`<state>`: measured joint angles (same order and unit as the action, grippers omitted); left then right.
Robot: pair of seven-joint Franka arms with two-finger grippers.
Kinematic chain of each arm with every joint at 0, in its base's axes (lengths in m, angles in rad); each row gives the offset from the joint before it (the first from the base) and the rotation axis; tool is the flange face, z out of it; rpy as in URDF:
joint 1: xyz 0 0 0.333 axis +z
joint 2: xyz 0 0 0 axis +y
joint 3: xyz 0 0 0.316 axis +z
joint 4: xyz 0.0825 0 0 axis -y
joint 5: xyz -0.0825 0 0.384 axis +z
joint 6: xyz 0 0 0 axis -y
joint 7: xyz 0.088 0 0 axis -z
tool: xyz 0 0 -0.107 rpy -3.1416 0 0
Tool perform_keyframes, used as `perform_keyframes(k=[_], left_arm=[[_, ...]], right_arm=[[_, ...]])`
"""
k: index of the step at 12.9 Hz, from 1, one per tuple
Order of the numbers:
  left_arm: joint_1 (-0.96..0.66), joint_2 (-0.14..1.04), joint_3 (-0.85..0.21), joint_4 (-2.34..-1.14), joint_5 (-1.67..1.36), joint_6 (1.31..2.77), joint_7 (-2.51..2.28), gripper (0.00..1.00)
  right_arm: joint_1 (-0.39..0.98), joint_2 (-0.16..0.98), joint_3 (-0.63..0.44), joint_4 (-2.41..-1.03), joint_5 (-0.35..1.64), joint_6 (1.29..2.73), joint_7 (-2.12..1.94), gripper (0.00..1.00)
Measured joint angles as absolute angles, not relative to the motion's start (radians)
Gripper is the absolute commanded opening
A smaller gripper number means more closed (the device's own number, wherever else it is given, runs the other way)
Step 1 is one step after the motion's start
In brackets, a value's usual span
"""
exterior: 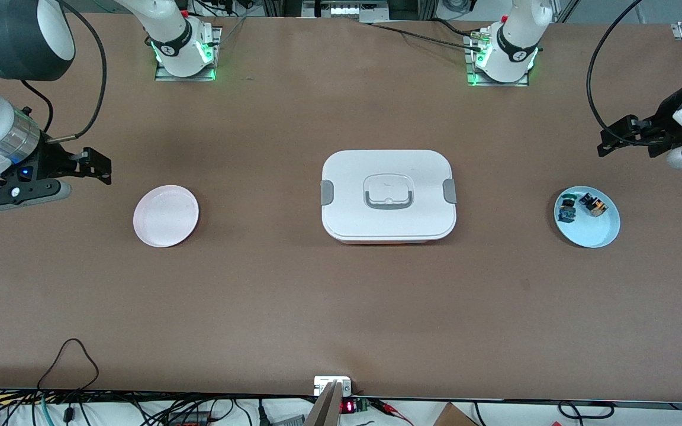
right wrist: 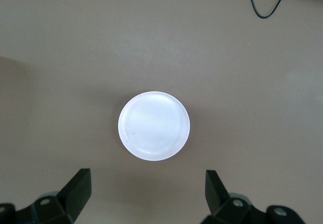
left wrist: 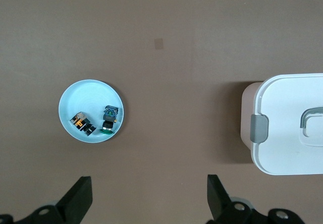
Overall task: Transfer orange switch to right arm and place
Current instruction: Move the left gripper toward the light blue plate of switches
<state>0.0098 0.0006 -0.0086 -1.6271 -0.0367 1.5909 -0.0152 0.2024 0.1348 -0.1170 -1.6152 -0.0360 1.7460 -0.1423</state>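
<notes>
The orange switch (exterior: pixel 593 205), tiny and black with an orange part, lies in a light blue plate (exterior: pixel 594 234) toward the left arm's end of the table. It also shows in the left wrist view (left wrist: pixel 82 123), in the same plate (left wrist: pixel 88 94). My left gripper (exterior: pixel 616 137) hangs open and empty over the bare table beside that plate, its fingers wide apart in the left wrist view (left wrist: pixel 150 199). My right gripper (exterior: pixel 95 165), on the arm with the silver wrist ring, hangs open and empty over the table beside a pink plate (exterior: pixel 166 215), also seen in the right wrist view (right wrist: pixel 149 196).
A second small switch with green and blue parts (exterior: pixel 567 209) lies in the blue plate next to the orange one. A closed white lunch box (exterior: pixel 388 195) with grey clips stands mid-table. The pink plate (right wrist: pixel 154 125) holds nothing. A black cable (exterior: pixel 71 355) loops at the table's near edge.
</notes>
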Motion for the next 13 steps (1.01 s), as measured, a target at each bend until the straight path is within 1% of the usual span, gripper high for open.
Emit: perform_keyframes(k=[7, 13], left_arm=[[0.011, 0.002, -0.004, -1.627, -0.037, 1.590, -0.016, 1.00], [0.035, 0.038, 0.002, -1.628, -0.037, 1.590, -0.016, 1.00]], right_arm=[[0.202, 0.135, -0.117, -1.615, -0.036, 1.746, -0.142, 1.00], [0.202, 0.135, -0.117, -1.615, -0.036, 1.746, -0.142, 1.00]])
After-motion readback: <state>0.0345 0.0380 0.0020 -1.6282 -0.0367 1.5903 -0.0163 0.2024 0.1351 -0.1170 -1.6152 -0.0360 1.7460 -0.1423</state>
